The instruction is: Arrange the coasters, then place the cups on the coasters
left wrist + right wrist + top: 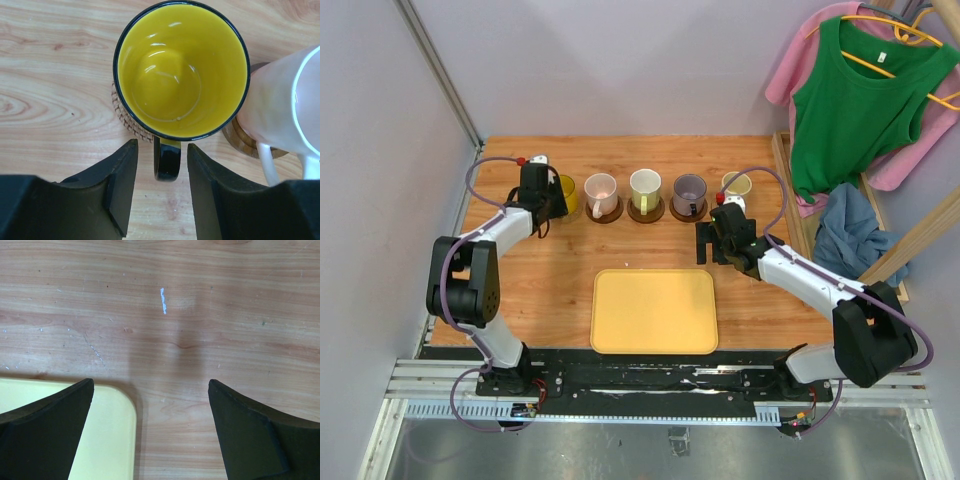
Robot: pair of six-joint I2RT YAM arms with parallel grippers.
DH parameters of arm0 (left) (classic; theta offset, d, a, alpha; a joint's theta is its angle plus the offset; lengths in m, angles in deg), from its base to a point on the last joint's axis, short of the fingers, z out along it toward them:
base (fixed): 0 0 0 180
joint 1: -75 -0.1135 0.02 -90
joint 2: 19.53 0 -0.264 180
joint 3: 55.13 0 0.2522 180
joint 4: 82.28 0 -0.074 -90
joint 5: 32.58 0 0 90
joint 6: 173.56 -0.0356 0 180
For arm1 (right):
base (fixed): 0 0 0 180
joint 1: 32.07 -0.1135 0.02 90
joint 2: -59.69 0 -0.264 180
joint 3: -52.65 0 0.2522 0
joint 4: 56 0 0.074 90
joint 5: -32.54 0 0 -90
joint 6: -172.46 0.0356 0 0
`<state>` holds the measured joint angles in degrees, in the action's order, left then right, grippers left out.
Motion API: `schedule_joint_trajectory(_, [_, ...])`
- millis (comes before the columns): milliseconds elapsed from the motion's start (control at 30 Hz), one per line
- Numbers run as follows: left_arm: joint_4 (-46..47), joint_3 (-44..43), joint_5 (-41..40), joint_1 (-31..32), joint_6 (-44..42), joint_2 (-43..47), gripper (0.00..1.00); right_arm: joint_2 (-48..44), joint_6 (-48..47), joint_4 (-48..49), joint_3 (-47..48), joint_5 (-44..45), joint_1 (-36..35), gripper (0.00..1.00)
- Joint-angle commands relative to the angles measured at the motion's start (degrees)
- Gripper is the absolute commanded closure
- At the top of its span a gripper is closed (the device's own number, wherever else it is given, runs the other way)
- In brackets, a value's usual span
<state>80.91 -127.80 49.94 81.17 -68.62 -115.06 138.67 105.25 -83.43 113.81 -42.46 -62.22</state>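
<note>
Five cups stand in a row at the back, each on a coaster: yellow [566,192], pink [601,190], green-white [645,186], purple-grey [689,190] and cream [737,184]. My left gripper [551,203] is at the yellow cup [181,70], which sits on a woven coaster [121,114]. Its black handle [167,161] lies between the fingers of the left gripper [162,145], with a gap on each side; the jaws are open. The pink cup [280,107] stands to its right on a wooden coaster [241,141]. My right gripper [716,248] [151,382] is wide open over bare wood, holding nothing.
A yellow rectangular tray [655,311] lies at the front middle; its corner [107,440] shows under the right gripper. Green and pink garments [855,100] hang on a rack at the right edge, with a blue cloth [845,235] below. Walls close the left and back.
</note>
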Motion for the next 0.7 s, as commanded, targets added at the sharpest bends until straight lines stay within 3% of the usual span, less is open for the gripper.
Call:
schedule_joint_trajectory(0, [1.11,-2.17,-1.21,-0.02,-1.32,-1.88,0.52,-0.48,0.63,-0.82,0.68,1.32,0.83,0.02])
schedule_joint_trajectory(200, [1.01,-2.26,-0.95,-0.02,-1.39,-2.78,0.56,-0.16,0.63,-0.83,0.75,1.30,0.81,0.02])
schedule_joint_trajectory(667, [4.64,-1.13,-1.17,0.07,-2.91,-2.31,0.92,0.66,0.80,-0.43,0.57,1.07,0.80,0.02])
